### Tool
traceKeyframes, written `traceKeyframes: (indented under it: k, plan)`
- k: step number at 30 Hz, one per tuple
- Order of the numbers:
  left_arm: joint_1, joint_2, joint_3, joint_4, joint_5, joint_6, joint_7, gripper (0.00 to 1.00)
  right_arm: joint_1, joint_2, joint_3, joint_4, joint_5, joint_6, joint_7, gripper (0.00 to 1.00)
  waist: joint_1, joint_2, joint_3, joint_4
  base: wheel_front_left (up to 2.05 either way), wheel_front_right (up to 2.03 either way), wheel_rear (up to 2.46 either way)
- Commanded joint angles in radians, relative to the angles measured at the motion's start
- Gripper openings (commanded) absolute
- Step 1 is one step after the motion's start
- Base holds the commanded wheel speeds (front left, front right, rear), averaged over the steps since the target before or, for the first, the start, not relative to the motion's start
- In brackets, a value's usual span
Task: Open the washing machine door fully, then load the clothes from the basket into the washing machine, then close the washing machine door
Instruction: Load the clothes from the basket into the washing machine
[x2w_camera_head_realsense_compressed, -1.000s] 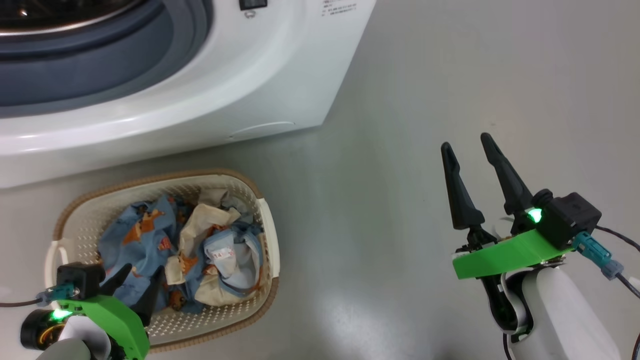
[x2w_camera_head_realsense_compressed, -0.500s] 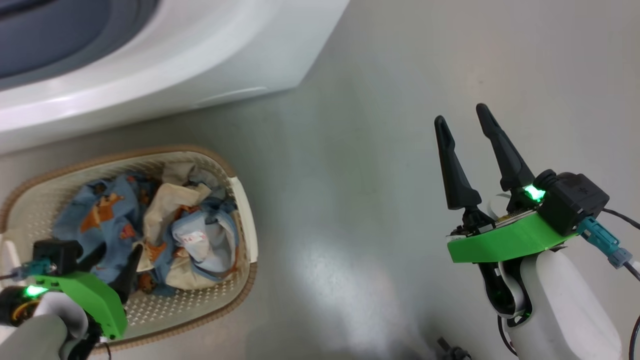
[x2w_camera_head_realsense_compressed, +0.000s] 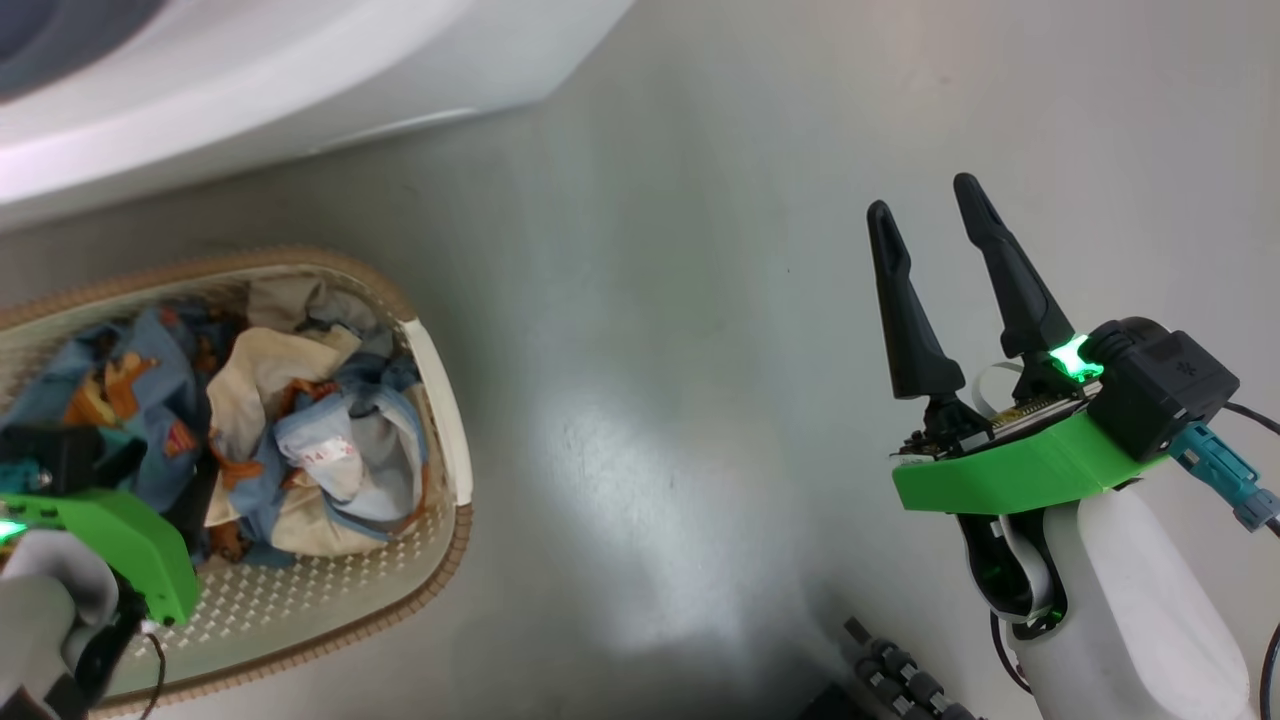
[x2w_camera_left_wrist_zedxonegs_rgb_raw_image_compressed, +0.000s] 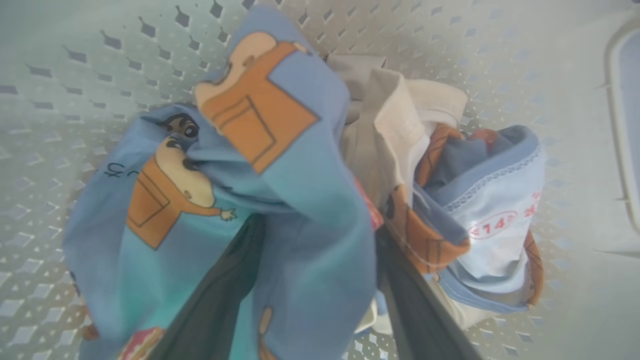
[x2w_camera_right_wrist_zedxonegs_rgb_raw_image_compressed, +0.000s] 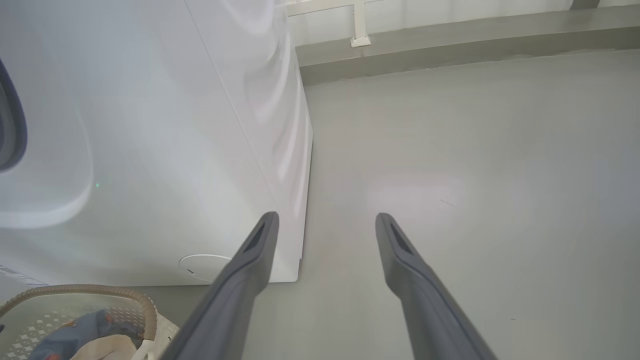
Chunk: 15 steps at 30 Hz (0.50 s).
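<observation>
The left pincer (x2w_camera_left_wrist_zedxonegs_rgb_raw_image_compressed: 320, 240) stood wide astride soft light-blue printed clothes (x2w_camera_left_wrist_zedxonegs_rgb_raw_image_compressed: 300, 175), where a shallow bite might slip or its tips catch the cream perforated plastic basket (x2w_camera_left_wrist_zedxonegs_rgb_raw_image_compressed: 60, 100) beyond.

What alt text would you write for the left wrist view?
The open left hand is in the white basket, its two dark fingers on either side of a fold of blue printed clothes. Cream and pale blue pieces lie beside it.
</observation>
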Motion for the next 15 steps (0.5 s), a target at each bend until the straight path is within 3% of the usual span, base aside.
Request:
traceKeyframes:
  k: [1, 15]
  plan:
    - [-0.01, 0.042, 0.01, 0.012, -0.009, -0.003, -0.01, 1.0, 0.014, 0.003, 0.02, -0.027, 0.006, 0.005, -0.008, 1.0, 0.0, 0.0, 0.031, -0.012, 0.0, 0.0, 0.0]
    - [-0.109, 0.023, -0.1, 0.08, -0.009, -0.003, 0.023, 1.0, 0.004, 0.003, 0.034, -0.033, 0.003, 0.005, -0.008, 1.0, 0.0, 0.0, 0.074, -0.02, 0.0, 0.0, 0.0]
